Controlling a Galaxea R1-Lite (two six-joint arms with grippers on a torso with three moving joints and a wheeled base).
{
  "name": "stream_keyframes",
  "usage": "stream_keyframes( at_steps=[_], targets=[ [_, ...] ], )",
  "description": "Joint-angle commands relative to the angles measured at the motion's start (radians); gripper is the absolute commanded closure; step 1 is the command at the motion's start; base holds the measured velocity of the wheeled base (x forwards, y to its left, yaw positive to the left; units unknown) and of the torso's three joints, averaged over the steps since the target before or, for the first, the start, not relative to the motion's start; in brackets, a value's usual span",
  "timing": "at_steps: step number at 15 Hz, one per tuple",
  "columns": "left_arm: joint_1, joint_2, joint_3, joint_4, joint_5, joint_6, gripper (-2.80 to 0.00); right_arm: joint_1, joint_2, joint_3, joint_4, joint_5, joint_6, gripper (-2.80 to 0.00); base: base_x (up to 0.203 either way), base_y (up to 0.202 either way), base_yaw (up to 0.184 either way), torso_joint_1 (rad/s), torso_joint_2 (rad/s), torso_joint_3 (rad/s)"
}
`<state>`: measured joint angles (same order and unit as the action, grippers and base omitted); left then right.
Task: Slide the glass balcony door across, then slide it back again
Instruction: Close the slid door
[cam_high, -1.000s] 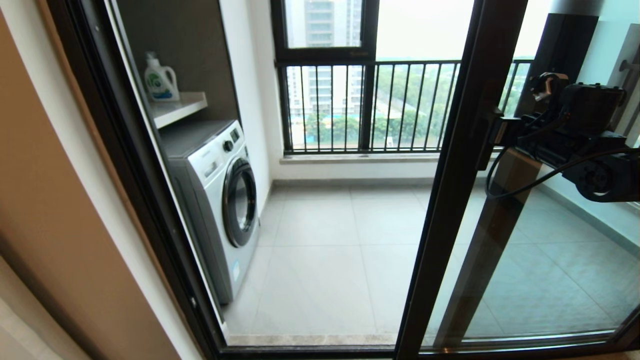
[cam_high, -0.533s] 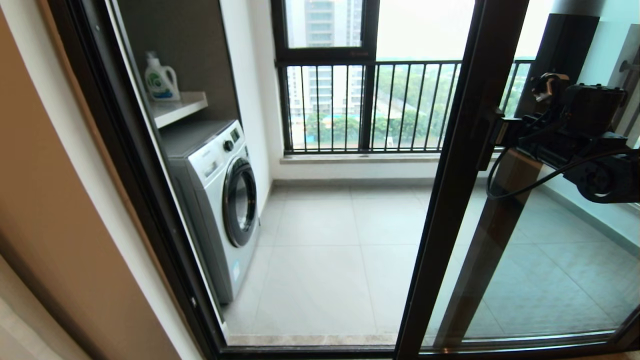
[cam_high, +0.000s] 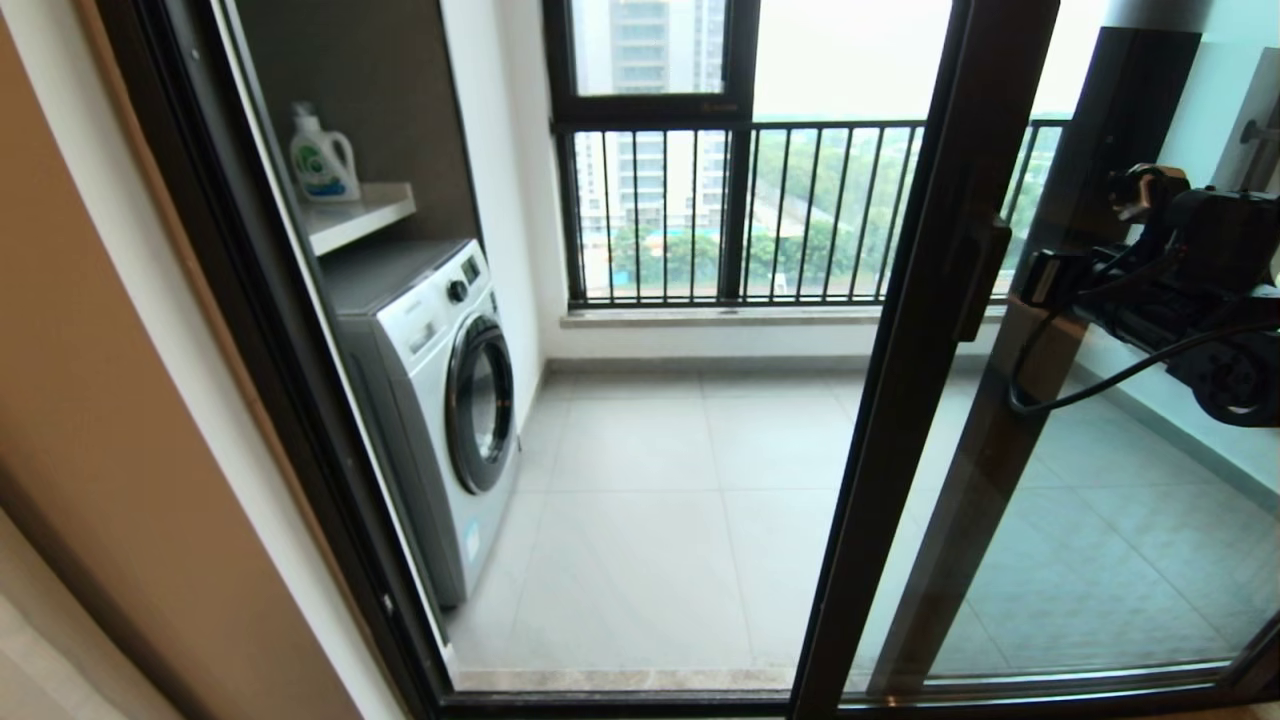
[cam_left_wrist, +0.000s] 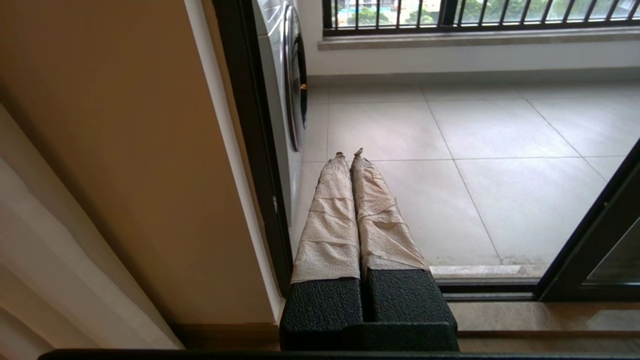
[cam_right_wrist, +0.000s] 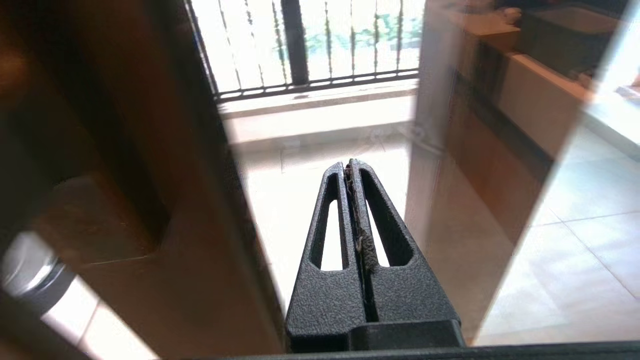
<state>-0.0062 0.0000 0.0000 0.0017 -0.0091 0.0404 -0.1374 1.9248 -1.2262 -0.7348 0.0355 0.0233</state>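
Door (cam_high: 925, 330): glass panel in dark frame, standing right of centre, doorway to its left wide open onto the balcony; bar handle (cam_high: 978, 280) on the frame's right face. Change: right gripper (cam_high: 1040, 278), a second ago pressed up against the handle, now sits just beside it to the right, apart, fingers pinched together on nothing; the frame itself has hardly shifted. Judgement: contact is broken, so one slide looks finished or a new grip is being set up; which leg of the task cannot be told. Left gripper (cam_left_wrist: 350, 157): parked low by the left jamb, paper-wrapped fingers closed, empty. Floor (cam_high: 640, 500): pale tiles, bare. Room: washer (cam_high: 440, 400) at left, detergent bottle (cam_high: 320, 155) on shelf (cam_high: 365, 215) above it, railing (cam_high: 730, 215) at the back.
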Motion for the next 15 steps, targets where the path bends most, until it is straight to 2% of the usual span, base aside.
stream_keyframes(
  at_steps=[1,8,15],
  targets=[
    [0.000,0.002,0.000,0.000,0.000,0.001,0.00,-0.008,-0.009,-0.006,-0.005,0.001,0.000,0.00,0.000,0.000,0.000,0.000,0.00,0.000],
    [0.000,0.002,0.000,0.000,0.000,0.001,0.00,0.045,-0.006,-0.008,-0.005,0.003,0.030,0.00,0.000,0.000,0.000,0.000,0.00,0.000],
    [0.000,0.002,0.000,0.000,0.000,0.001,0.00,0.073,0.020,-0.072,-0.002,-0.005,0.038,0.00,0.000,0.000,0.000,0.000,0.00,0.000]
  ],
)
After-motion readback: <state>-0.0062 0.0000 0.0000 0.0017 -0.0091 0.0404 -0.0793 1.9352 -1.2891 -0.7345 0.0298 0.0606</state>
